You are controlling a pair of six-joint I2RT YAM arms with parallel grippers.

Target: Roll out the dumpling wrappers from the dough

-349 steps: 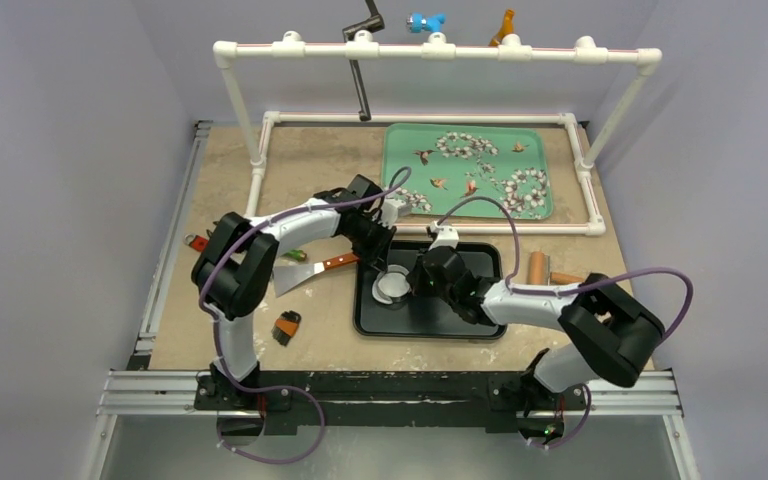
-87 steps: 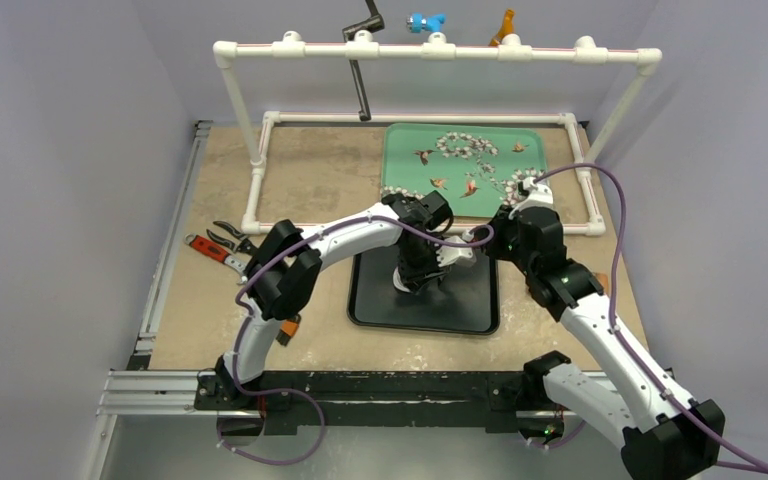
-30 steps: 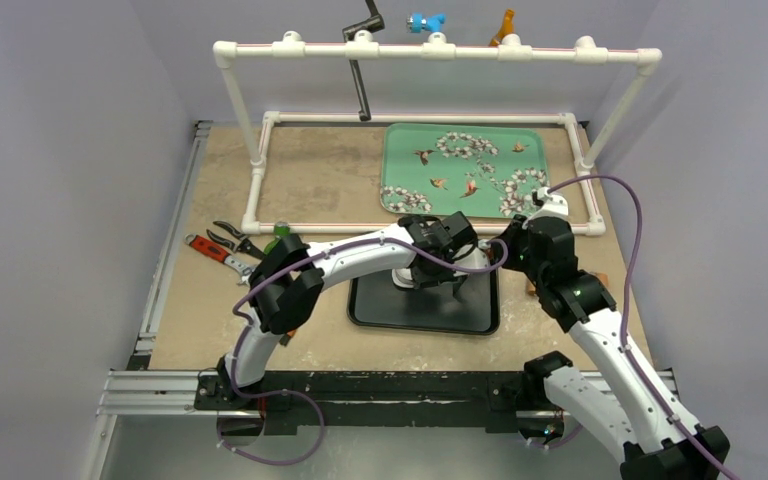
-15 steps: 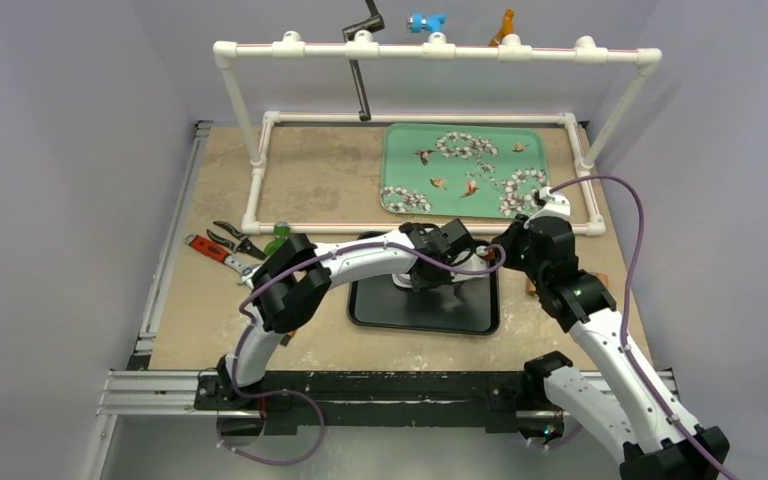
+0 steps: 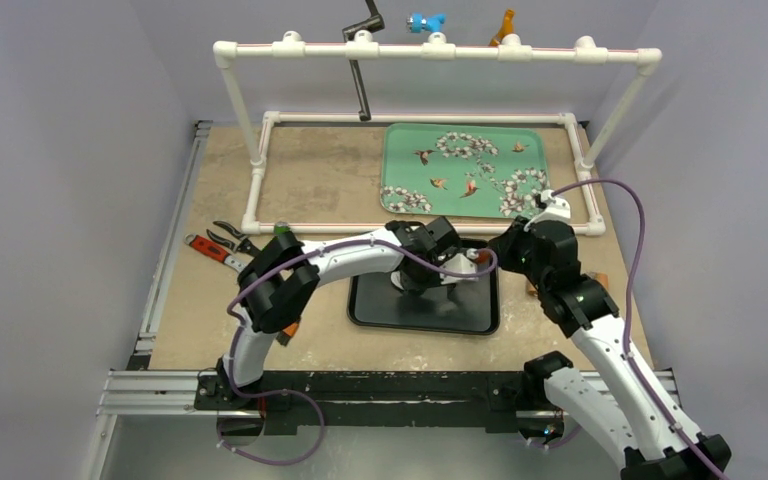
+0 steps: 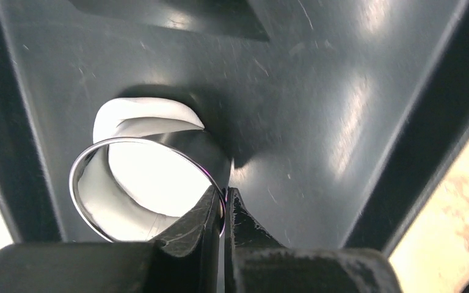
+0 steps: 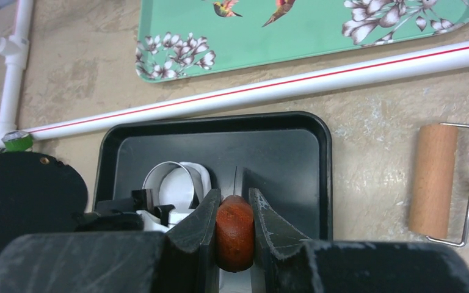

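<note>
A metal ring cutter (image 6: 98,210) stands on the black tray (image 6: 317,91). Inside it lies a round white dumpling wrapper (image 6: 152,177). A curved white dough scrap (image 6: 140,116) lies against the ring's far side. My left gripper (image 6: 225,194) is shut on the ring's wall, one finger inside and one outside. The right wrist view shows the same ring (image 7: 159,171) on the tray's left half. My right gripper (image 7: 235,204) is shut on a red-brown wooden handle (image 7: 234,229), whose thin blade (image 7: 235,177) points edge-on over the tray. From above, both wrists meet over the tray (image 5: 425,312).
A wooden rolling pin (image 7: 436,180) lies right of the tray. A green flowered tray (image 5: 460,170) sits behind a white pipe rail (image 7: 317,82). Pliers (image 5: 225,235) and a red-handled tool (image 5: 208,250) lie at the left. A white pipe frame (image 5: 430,50) spans the back.
My left gripper has closed onto the ring cutter's wall, and its wrist has shifted slightly right. The right arm has moved up and to the right with the handle in its grip.
</note>
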